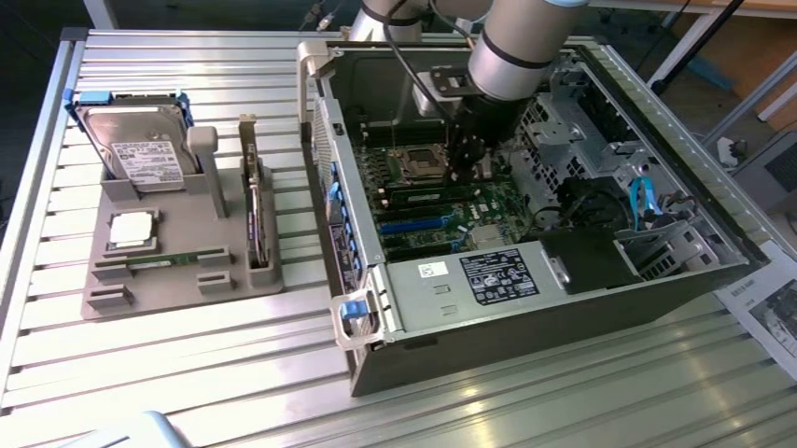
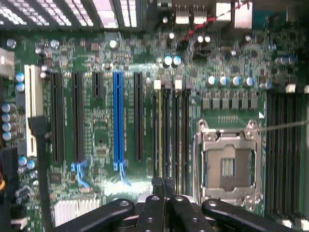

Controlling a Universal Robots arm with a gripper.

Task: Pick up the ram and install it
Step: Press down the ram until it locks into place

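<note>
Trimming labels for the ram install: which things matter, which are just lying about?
Job: ram, gripper, memory slots, open computer case.
Lying about: hard drive, processor chip, expansion card, grey holder.

The grey, silver-jointed robot arm [image 1: 517, 47] enters from twelve o'clock in the exterior view and points steeply down. Its black two-fingered gripper [image 1: 468, 159] hangs vertical; in the wrist view the black fingers [image 2: 157, 186] sit pressed together at six o'clock.
</note>
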